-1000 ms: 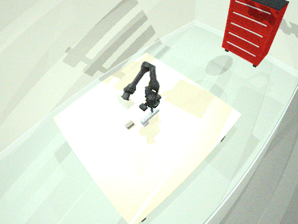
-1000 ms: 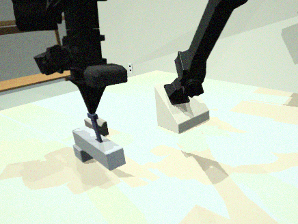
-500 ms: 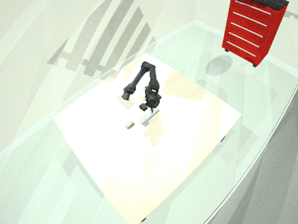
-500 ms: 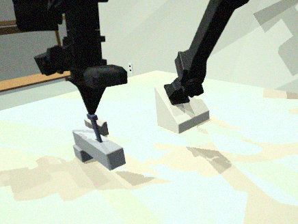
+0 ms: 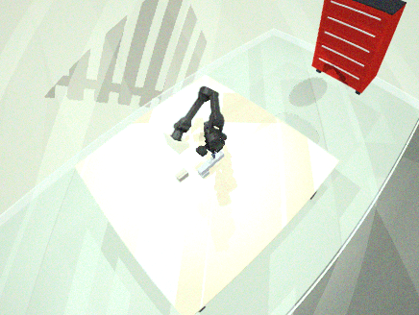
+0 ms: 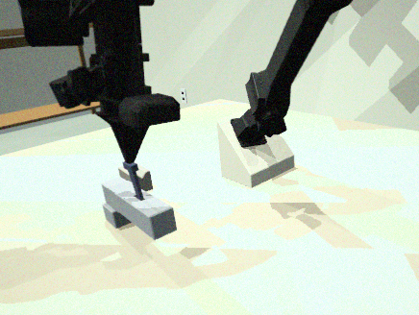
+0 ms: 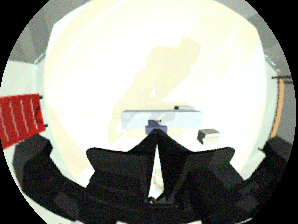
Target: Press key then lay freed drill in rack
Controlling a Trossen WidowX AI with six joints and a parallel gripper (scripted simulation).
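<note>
Grey and blocky, the fixture [image 6: 144, 213] sat on the pale worktop [image 6: 288, 269], a thin blue drill [image 6: 136, 184] standing upright in its top. Black tapered jaws [image 6: 130, 160] pinched the drill's upper end, pressed nearly together. Behind the fixture lay a small beige block [image 6: 142, 179].

Pale table top [image 6: 298, 269] with grey block [image 6: 144, 213], small tan block [image 6: 143, 179], cream wedge [image 6: 259, 165]

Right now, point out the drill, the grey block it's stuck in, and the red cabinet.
drill [image 6: 136, 183]: exterior view, on its thin blue shaft.
grey block [image 6: 149, 216]: exterior view, on its top face.
red cabinet [image 5: 356, 38]: top view, on its drawer front.
</note>
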